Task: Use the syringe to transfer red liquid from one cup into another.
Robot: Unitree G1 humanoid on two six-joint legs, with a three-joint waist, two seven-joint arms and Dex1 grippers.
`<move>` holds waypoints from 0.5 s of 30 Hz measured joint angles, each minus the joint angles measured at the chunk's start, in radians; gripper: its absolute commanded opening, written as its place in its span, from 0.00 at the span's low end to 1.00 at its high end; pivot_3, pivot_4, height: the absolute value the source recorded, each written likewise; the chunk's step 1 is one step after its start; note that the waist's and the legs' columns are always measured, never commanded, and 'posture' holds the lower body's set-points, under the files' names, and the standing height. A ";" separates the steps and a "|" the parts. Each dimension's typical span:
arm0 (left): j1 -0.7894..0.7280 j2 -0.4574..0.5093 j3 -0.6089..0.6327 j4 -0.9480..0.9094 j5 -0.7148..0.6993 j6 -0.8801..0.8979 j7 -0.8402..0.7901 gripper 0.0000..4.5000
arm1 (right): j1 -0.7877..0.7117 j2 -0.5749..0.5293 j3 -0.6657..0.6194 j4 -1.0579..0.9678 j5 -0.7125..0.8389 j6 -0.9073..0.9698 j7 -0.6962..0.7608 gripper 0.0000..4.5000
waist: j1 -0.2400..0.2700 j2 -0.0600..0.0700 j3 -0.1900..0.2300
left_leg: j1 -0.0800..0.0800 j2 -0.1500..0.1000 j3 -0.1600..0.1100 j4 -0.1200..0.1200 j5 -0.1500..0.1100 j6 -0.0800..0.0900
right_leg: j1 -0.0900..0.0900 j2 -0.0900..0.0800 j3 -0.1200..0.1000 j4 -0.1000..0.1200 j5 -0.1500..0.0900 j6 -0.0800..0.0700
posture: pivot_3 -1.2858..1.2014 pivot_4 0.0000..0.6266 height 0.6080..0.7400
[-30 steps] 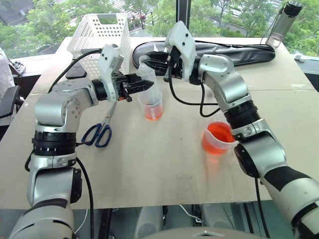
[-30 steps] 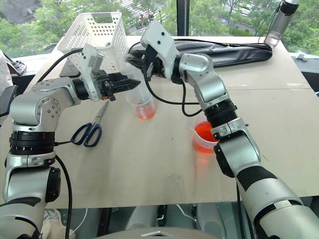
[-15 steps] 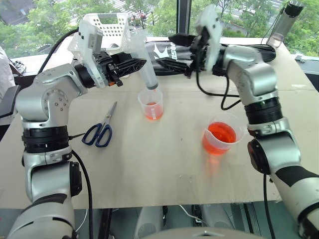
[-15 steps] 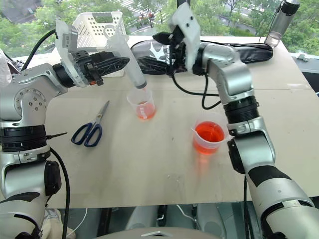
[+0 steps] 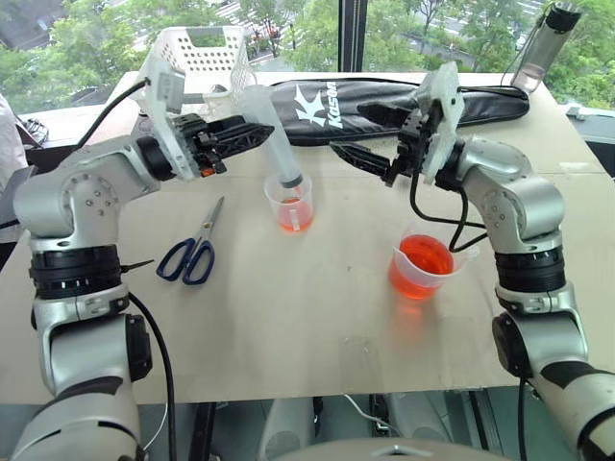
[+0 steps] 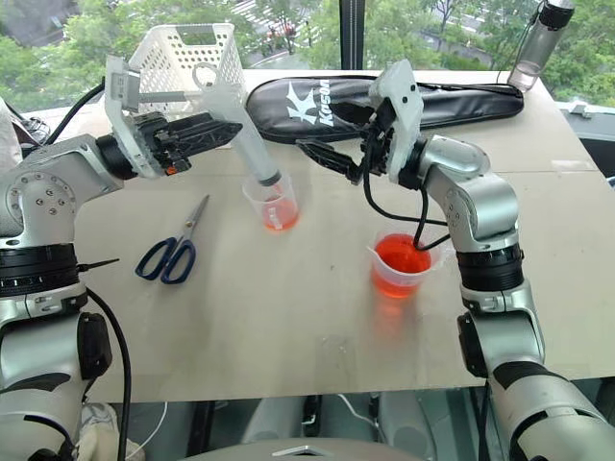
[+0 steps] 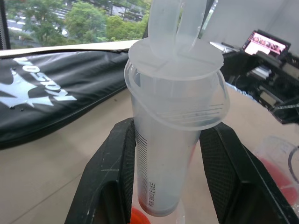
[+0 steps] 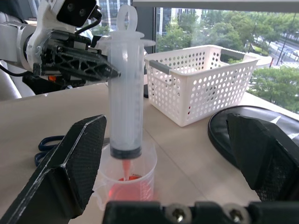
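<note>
Left gripper (image 7: 166, 154) fingers clamp syringe (image 5: 269, 134) barrel, tip inside small cup (image 5: 291, 204). Right gripper (image 5: 360, 134) fingers spread wide, empty.

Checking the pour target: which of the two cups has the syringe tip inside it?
The small narrow cup, beside the scissors; the handled beaker stands apart.

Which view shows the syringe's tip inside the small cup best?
The right wrist view: the whole syringe, with its orange tip inside the small cup. The head views show it tilted, held by the left gripper. The left wrist view shows its barrel clamped between the fingers.
</note>
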 measured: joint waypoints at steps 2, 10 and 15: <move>-0.040 -0.006 0.044 0.054 -0.024 0.058 0.056 0.36 | 0.027 -0.014 -0.009 -0.020 0.014 0.011 -0.010 0.99 | 0.003 0.000 0.000 | 0.000 0.000 -0.001 0.001 0.000 0.000 | 0.000 0.000 0.000 0.000 0.000 0.000 | 0.52 0.24 0.88; -0.376 0.119 0.178 0.473 -0.055 0.328 0.234 0.36 | 0.148 -0.071 -0.091 -0.184 0.126 0.029 -0.021 0.99 | -0.006 -0.004 0.000 | 0.000 -0.001 -0.001 0.000 0.000 0.000 | 0.000 0.001 -0.001 0.000 0.000 0.000 | 0.52 0.24 0.88; -0.401 0.247 0.042 0.630 0.033 0.391 0.135 0.36 | 0.223 -0.117 -0.117 -0.243 0.143 0.040 -0.065 0.99 | -0.014 -0.004 0.000 | 0.001 -0.001 0.000 0.000 0.000 0.000 | 0.000 0.001 -0.001 0.000 0.000 0.000 | 0.52 0.24 0.88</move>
